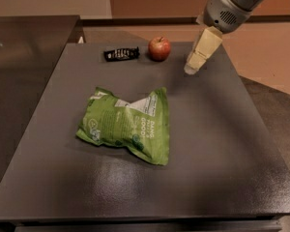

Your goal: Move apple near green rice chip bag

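Observation:
The small red apple (159, 48) stands at the far edge of the dark grey table (222, 144), right of centre. The green rice chip bag (128, 124) lies crinkled in the middle of the table, its white label facing up, well in front of the apple. My gripper (192, 69) hangs from the arm at the upper right, above the table to the right of the apple and a little nearer the camera. It holds nothing.
A small black wrapper (121, 54) lies just left of the apple at the far edge. A darker counter (24, 71) adjoins the table on the left. The floor drops away to the right of the table.

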Available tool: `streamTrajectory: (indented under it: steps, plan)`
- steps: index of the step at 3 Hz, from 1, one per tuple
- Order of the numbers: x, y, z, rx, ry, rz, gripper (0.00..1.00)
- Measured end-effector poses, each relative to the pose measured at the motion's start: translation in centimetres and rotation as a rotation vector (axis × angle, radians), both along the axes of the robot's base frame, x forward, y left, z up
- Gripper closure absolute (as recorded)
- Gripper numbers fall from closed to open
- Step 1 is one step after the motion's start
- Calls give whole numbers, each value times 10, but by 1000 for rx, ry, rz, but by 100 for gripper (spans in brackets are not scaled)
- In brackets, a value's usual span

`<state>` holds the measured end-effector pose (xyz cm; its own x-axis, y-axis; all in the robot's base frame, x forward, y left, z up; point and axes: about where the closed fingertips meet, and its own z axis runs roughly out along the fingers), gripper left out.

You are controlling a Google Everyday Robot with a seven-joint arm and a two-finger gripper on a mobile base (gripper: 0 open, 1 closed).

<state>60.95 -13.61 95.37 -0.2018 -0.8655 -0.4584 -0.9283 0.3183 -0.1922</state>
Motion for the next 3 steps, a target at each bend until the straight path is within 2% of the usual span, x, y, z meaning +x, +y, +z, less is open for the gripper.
streamTrajectory:
  steps: [2, 3]
  plan:
    - [57, 52, -20, 114, 39, -23, 0]
    - [80, 64, -28, 132, 20, -86, 0]
